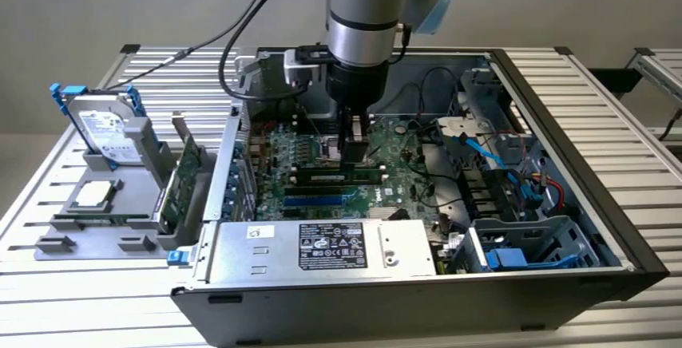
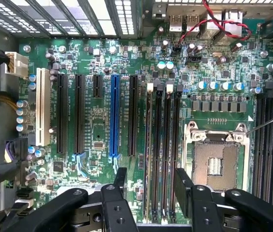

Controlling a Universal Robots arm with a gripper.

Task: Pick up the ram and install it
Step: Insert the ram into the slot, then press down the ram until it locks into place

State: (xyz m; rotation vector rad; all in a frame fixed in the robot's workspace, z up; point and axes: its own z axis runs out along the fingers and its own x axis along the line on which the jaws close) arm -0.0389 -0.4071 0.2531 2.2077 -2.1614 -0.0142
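Green ram seated in motherboard slot beneath wide, empty claw; labels unreadable

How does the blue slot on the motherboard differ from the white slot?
The blue slot is narrow; the white slot is wider. The blue slot stands between black slots, while the white slot stands at the row's end, beside small capacitors. Both are empty and run parallel on the green board.
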